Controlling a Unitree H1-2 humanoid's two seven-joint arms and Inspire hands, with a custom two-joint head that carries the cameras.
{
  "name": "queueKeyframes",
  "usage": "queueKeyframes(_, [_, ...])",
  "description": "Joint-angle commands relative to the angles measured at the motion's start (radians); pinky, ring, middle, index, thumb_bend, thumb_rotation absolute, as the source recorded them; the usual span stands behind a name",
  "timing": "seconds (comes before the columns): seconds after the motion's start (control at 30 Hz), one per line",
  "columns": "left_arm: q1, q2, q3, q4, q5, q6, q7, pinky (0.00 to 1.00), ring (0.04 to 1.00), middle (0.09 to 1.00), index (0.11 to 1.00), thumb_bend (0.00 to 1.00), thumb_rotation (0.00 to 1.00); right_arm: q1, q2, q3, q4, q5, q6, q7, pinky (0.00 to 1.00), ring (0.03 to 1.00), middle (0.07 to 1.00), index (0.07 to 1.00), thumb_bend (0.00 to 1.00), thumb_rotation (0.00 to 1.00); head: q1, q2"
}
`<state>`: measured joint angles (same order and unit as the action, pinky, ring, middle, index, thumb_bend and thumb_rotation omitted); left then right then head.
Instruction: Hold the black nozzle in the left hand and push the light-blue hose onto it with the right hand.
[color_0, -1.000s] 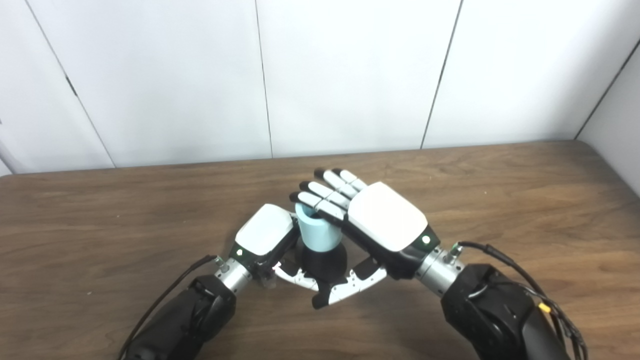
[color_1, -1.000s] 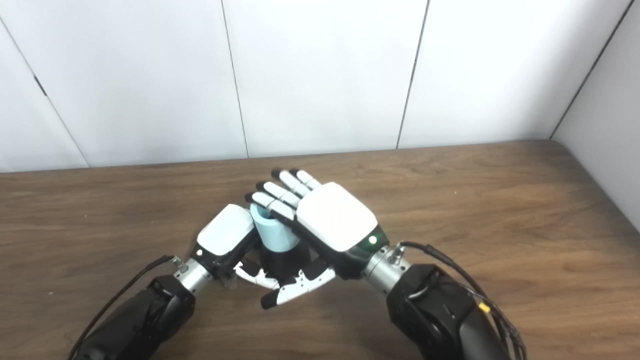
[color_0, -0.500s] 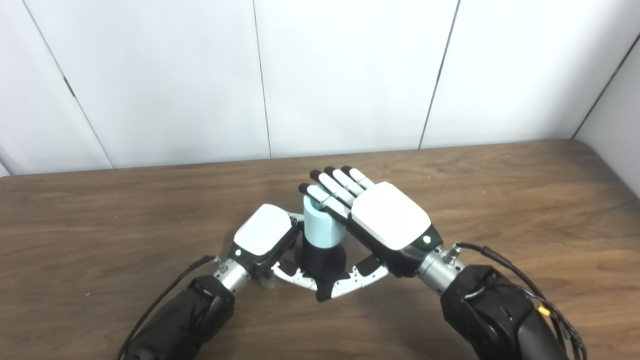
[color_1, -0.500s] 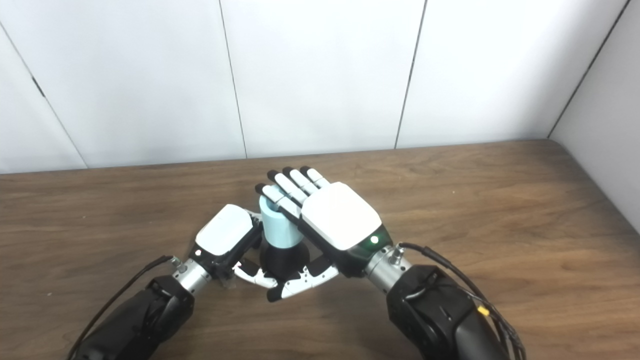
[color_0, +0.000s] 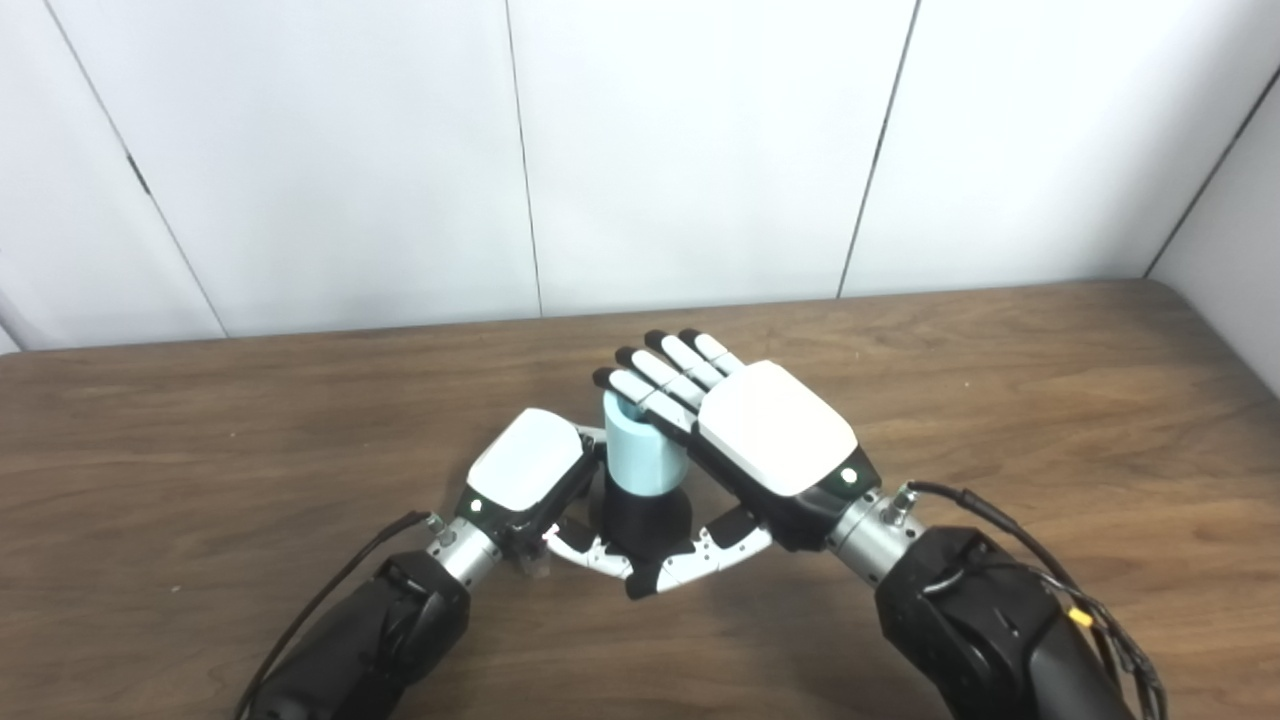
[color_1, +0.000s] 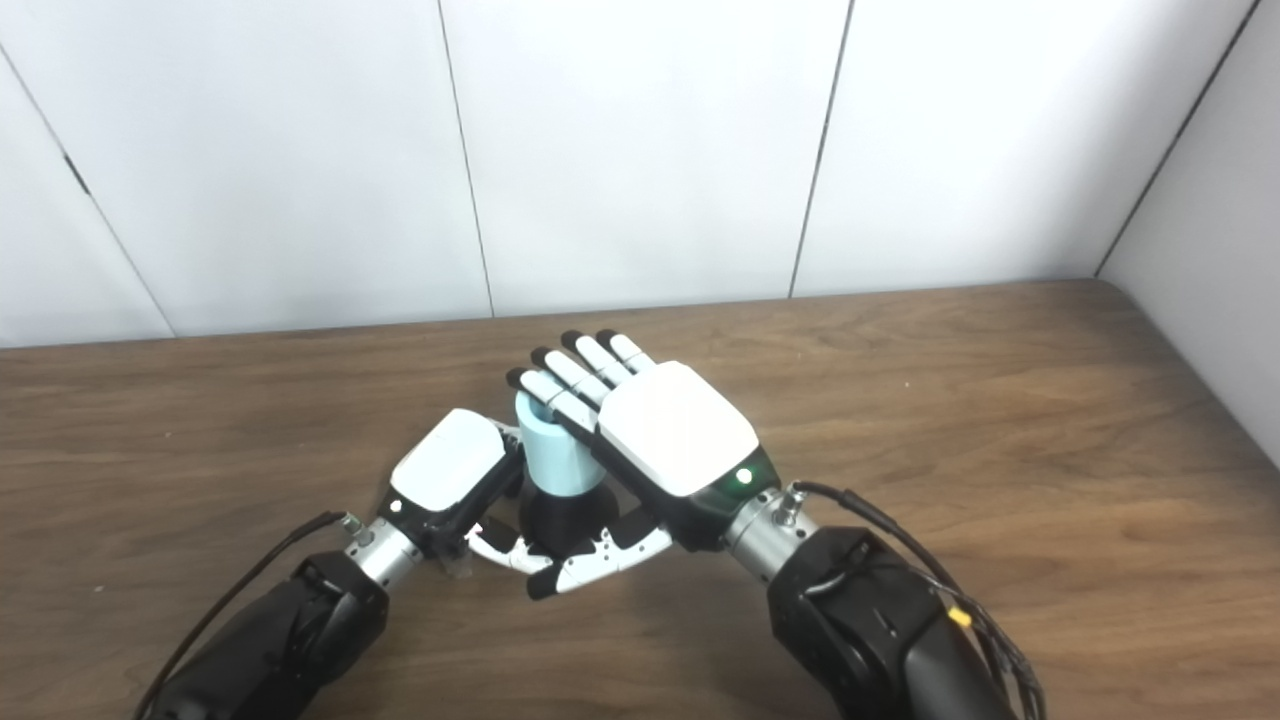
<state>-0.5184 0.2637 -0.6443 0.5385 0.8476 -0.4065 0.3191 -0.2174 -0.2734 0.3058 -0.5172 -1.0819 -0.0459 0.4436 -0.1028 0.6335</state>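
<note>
The light-blue hose (color_0: 643, 456) stood upright on the black nozzle (color_0: 640, 518), which the left hand (color_0: 530, 475) clasped, while the right hand (color_0: 765, 440), fingers extended, pressed against the hose.

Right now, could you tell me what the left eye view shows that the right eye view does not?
Only left eye: a grey sliver at the wall's lower-left edge. Only right eye: a wider stretch of the side wall. Both: the left hand shut on the black nozzle, the light-blue hose upright on it, the right hand open against the hose.
</note>
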Motion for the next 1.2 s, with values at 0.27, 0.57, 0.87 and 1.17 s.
queueKeyframes(0.27, [0.214, -0.03, -0.11, 0.111, 0.034, 0.008, -0.11, 0.3, 0.393, 0.445, 0.536, 0.5, 0.0, 0.007, -0.066, 0.052, 0.057, 0.086, 0.04, 0.164, 0.94, 0.926, 0.836, 0.792, 0.93, 0.85, -0.001, 0.0])
queueKeyframes(0.57, [0.216, -0.029, -0.109, 0.107, 0.035, 0.005, -0.101, 0.3, 0.392, 0.451, 0.536, 0.5, 0.0, 0.023, -0.081, 0.089, 0.062, 0.071, 0.058, 0.172, 0.93, 0.913, 0.838, 0.801, 0.93, 0.85, -0.002, 0.001])
queueKeyframes(0.87, [0.212, -0.03, -0.11, 0.127, 0.036, 0.003, -0.097, 0.31, 0.401, 0.456, 0.533, 0.5, 0.0, 0.044, -0.089, 0.111, 0.061, 0.059, 0.074, 0.17, 0.94, 0.954, 0.912, 0.874, 0.92, 0.84, -0.001, -0.001])
queueKeyframes(1.17, [0.209, -0.026, -0.112, 0.133, 0.041, 0.001, -0.095, 0.3, 0.39, 0.448, 0.537, 0.5, 0.0, 0.072, -0.082, 0.107, 0.066, 0.025, 0.054, 0.073, 0.97, 0.997, 0.952, 0.909, 0.87, 0.79, -0.004, -0.004])
